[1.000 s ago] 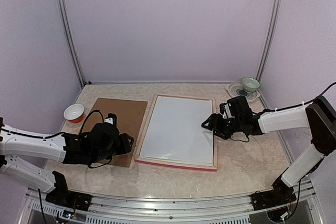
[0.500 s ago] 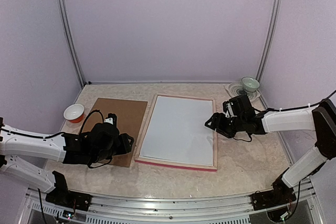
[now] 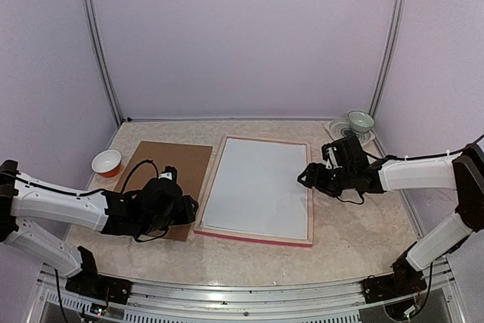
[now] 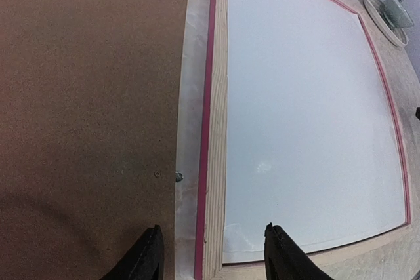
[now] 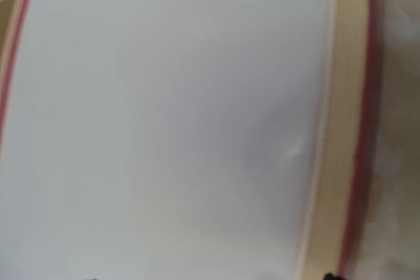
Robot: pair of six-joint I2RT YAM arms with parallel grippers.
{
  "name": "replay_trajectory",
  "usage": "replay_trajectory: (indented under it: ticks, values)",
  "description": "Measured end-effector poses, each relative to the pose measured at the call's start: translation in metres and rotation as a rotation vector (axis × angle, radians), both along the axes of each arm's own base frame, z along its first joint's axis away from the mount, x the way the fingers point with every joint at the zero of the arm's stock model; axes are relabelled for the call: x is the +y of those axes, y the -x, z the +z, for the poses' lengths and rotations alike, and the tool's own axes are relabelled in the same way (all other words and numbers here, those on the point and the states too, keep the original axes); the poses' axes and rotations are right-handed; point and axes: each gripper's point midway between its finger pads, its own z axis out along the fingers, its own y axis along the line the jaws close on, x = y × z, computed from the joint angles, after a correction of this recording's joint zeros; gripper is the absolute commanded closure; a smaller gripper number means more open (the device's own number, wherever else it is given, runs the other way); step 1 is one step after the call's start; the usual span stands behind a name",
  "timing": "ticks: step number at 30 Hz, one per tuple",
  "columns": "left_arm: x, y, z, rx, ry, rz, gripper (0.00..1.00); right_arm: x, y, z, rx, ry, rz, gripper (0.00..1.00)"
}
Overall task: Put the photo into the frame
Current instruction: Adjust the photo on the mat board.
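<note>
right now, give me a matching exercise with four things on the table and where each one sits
Things:
1. brown board
2. frame
3. orange bowl
4. pale green bowl

Places:
a. far right corner
b. in the middle, between the two arms
c. flat, just left of the frame
d. far left side

Pairs: 1-c, 2-b, 3-d, 4-a

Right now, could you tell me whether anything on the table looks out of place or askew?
Nothing spilled or damaged. The frame lies back-up, slightly skewed on the table, a white sheet flat inside. One small shiny bit is fixed at the brown board's edge, on the side facing the frame.
</note>
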Motion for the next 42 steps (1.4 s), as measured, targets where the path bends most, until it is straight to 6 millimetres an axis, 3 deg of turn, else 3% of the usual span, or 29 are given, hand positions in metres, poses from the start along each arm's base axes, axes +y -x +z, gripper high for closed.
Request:
replay_trajectory:
  ticks: [11, 16, 18, 19, 29, 42]
  values:
    - [-0.021, -0.010, -0.009, 0.020, -0.024, -0.014, 0.47, -0.001, 0.001, -0.019, -0.008, 0.189, 0.061, 0.22]
    - [-0.030, -0.012, -0.022, 0.046, -0.072, -0.023, 0.47, 0.006, 0.001, -0.023, -0.023, 0.295, 0.108, 0.14]
    - [-0.032, -0.011, -0.027, 0.056, -0.097, -0.026, 0.47, 0.008, 0.001, -0.025, -0.027, 0.341, 0.125, 0.02]
    - [-0.033, -0.011, -0.029, 0.059, -0.111, -0.027, 0.47, 0.008, 0.001, -0.028, -0.025, 0.362, 0.129, 0.01]
    - [-0.047, -0.010, -0.044, 0.074, -0.217, -0.043, 0.47, -0.005, 0.001, -0.050, 0.004, 0.563, 0.146, 0.01]
    - [-0.056, -0.016, -0.050, 0.066, -0.314, -0.041, 0.48, -0.016, -0.013, -0.058, 0.001, 0.716, 0.135, 0.01]
